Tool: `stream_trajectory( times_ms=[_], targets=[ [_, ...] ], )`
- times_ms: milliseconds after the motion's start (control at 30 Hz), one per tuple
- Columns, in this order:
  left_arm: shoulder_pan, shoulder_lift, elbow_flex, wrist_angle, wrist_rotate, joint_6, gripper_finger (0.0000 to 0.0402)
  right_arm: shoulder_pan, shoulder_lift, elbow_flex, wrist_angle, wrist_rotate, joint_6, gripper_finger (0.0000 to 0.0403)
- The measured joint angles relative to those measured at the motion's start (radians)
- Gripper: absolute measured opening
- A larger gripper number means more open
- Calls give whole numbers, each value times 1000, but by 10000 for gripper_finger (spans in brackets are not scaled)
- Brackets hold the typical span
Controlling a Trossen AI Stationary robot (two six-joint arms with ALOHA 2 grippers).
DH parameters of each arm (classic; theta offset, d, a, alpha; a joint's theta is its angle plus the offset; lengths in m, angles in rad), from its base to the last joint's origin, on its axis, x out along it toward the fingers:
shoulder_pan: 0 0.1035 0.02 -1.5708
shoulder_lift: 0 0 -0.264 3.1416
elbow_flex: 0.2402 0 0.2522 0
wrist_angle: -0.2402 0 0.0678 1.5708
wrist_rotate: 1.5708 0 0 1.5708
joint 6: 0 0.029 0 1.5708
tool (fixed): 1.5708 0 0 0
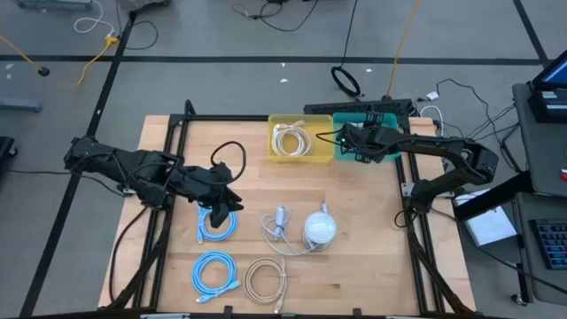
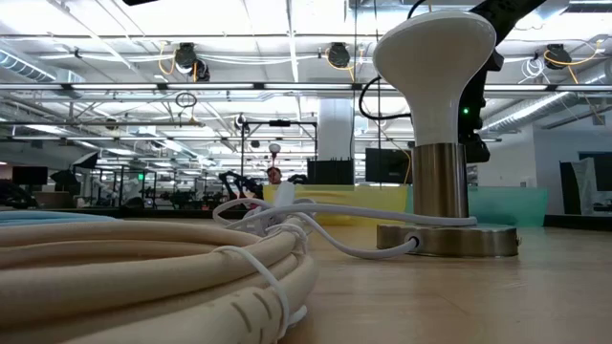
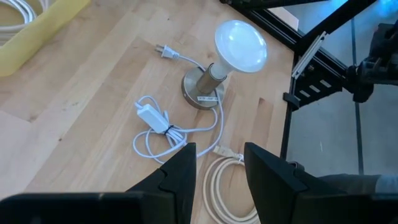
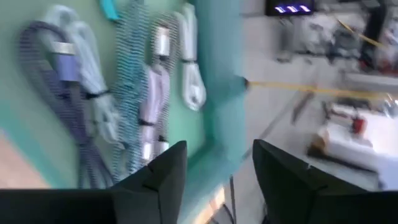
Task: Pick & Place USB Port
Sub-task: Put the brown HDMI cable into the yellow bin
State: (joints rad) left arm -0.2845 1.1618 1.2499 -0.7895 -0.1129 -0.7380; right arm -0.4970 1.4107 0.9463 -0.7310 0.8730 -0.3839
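My left gripper (image 1: 229, 202) hovers open above the table's left-middle, just past a blue cable coil (image 1: 215, 223). In its wrist view the gripper (image 3: 221, 165) is empty, with part of the beige cable coil on the table below showing between the fingers. My right gripper (image 1: 347, 139) is open over the left end of the teal bin (image 1: 383, 157) at the far edge. Its wrist view (image 4: 217, 168) looks down on several bundled cables (image 4: 143, 81) lying in that bin. No USB port can be picked out.
A yellow bin (image 1: 301, 158) holding a white cable coil (image 1: 291, 139) stands left of the teal bin. A white-headed lamp (image 1: 319, 229) stands mid-table with a white adapter cord (image 1: 279, 221) beside it. A second blue coil (image 1: 215, 273) and a beige coil (image 1: 266, 279) lie near the near edge.
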Motion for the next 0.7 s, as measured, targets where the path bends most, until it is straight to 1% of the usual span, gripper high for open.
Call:
stream_trajectory(
  times_ms=[67, 133, 267, 333, 400, 467, 567, 700],
  targets=[
    [-6, 0, 0, 1, -3, -5, 136, 14, -3, 0, -1, 59, 33, 186],
    [-10, 0, 0, 1, -9, -11, 136, 32, -15, 8, -20, 71, 67, 190],
    [-14, 0, 0, 1, -8, -16, 136, 93, -51, 61, -18, 29, 158, 191],
    [-14, 0, 0, 1, -3, -17, 136, 129, -71, 111, -21, -18, 225, 188],
    [-14, 0, 0, 1, -2, -16, 136, 168, -94, 178, -17, -80, 322, 185],
    [-14, 0, 0, 1, -1, -16, 136, 211, -115, 249, -3, -165, 423, 184],
    [-14, 4, 0, 0, 0, -16, 136, 273, -139, 346, 69, -335, 540, 184],
    [-14, 3, -18, 2, 32, -24, 136, 358, -160, 420, 223, -542, 653, 187]
  ],
)
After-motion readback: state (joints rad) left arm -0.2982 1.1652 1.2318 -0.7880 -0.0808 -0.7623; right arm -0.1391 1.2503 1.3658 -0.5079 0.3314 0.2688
